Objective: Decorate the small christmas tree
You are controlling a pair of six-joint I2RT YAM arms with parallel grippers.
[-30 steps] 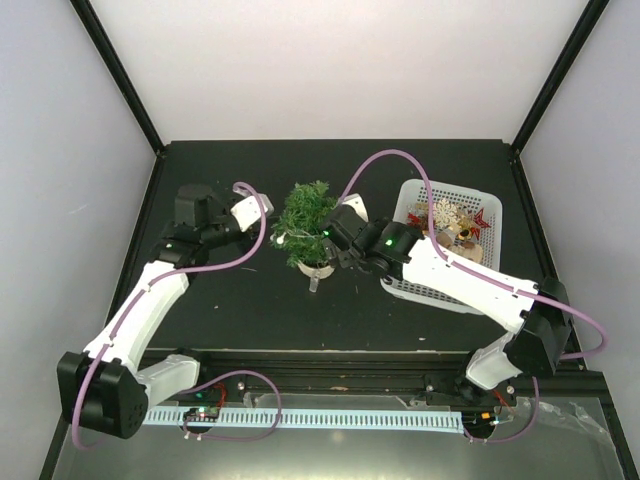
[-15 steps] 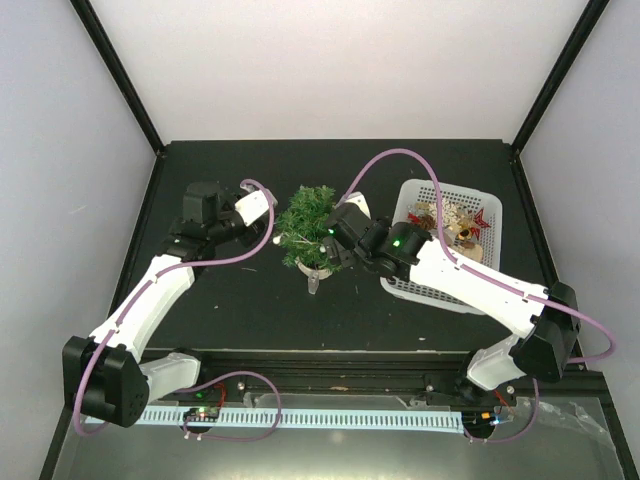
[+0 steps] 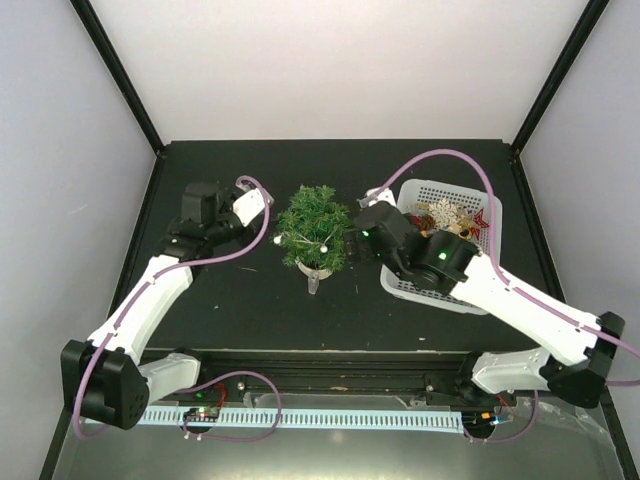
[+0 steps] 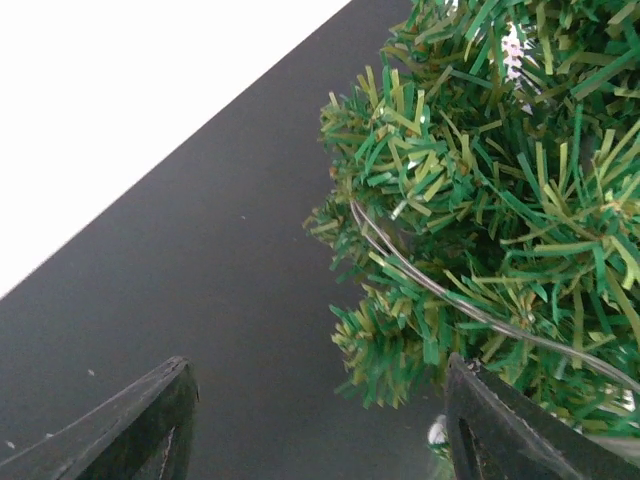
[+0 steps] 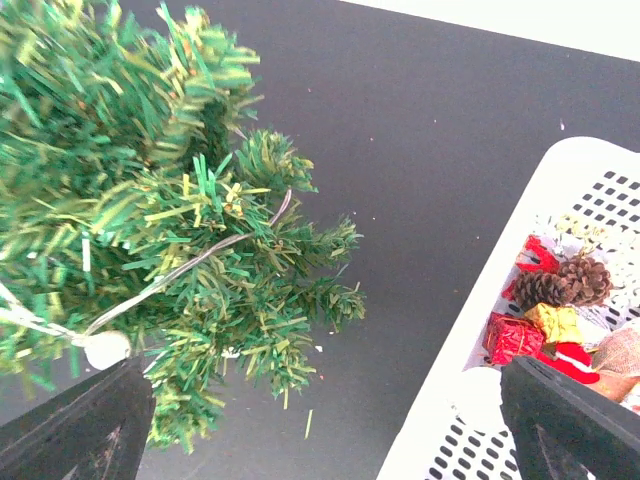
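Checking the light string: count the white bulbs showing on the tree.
2. One white bulb at the small christmas tree's near-right edge, one at its left edge. Others may be hidden in the branches.

The small christmas tree [image 3: 314, 228] mixes dark and yellowish green needles around a pale wire [image 5: 190, 262]. The tabletop [image 3: 240, 300] is black; the white mesh basket [image 3: 450, 186] holds red, gold and brown ornaments [image 5: 545, 320].

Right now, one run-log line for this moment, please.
left claw: open, empty, beside small christmas tree | right claw: open, empty, between tree and basket | light wire on tree
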